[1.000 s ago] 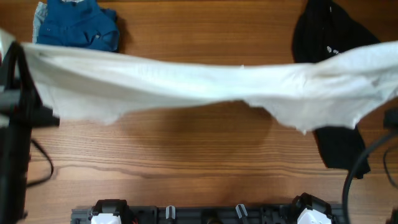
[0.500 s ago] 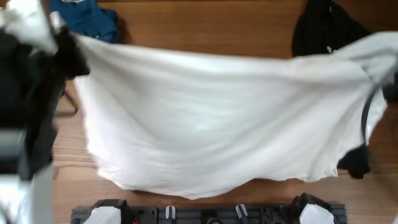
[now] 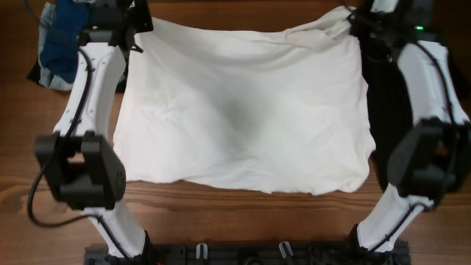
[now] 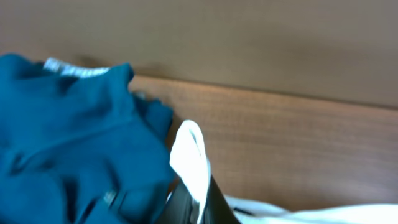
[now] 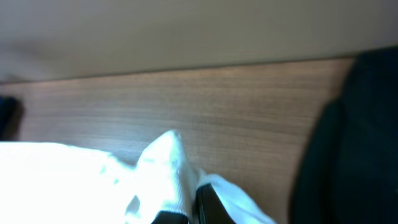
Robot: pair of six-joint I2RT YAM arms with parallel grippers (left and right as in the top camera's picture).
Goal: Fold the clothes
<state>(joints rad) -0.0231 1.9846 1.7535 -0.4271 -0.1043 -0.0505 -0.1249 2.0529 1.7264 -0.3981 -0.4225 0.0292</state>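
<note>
Held spread over the middle of the wooden surface (image 3: 243, 221), the white T-shirt (image 3: 243, 125) showed a plain side up, with soft wrinkles and a greyish shadow near its centre. Its far edge ran between the two arms, and each far corner was bunched in a grip. The left fingers (image 4: 214, 202) were clamped together on the far-left corner. In the left wrist view a small fold of white cloth stood up out of them. The right fingers (image 5: 208, 205) were pressed shut on the far-right corner in the same way, with a peak of white fabric rising just above them. The near hem lay loose and wavy on the surface, short of its near edge.

The left arm (image 3: 96, 81) stretched along the shirt's left side, and the right arm (image 3: 427, 81) along its right side. A blue garment (image 3: 66, 37) sat crumpled at the far-left corner of the surface, just beside the left fingers. Whether it touched the pinched corner could not be told. A black garment (image 3: 379, 96) lay at the right, partly under the shirt's right edge and partly hidden by the right arm.
</note>
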